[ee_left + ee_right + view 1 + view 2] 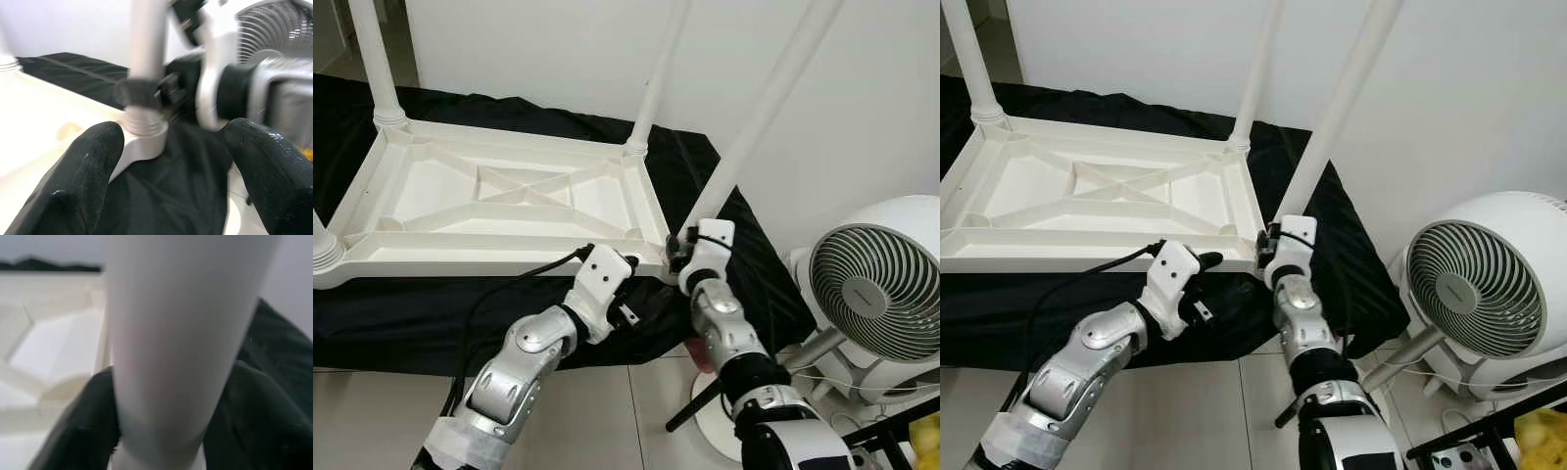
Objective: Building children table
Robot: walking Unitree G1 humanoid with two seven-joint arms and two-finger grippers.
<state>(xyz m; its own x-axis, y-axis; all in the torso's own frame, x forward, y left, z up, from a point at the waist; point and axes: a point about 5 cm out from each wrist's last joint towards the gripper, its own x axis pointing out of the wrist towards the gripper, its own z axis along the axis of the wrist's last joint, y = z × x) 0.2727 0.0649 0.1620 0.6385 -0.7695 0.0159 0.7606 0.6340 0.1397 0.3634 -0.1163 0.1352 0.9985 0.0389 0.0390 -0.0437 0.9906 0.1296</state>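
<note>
Left eye view: the white plastic children's table (499, 201) lies upside down on a black cloth (744, 245), legs pointing up, a white fan (876, 284) standing just beside it. The right claw (677, 257) is clenched round the base of the near-right leg (754, 127), where it meets the corner socket. The left claw (628, 291) hangs near that same corner, touching nothing.

Left wrist view: its fingers (83, 171) are spread apart, the leg's threaded collar (143, 122) in the gap ahead.

Right wrist view: the leg (181, 333) sits between the dark fingers (83, 426).

It looks light, stiff and smooth, likely slippery; holding low by the collar seems best for turning it.
</note>
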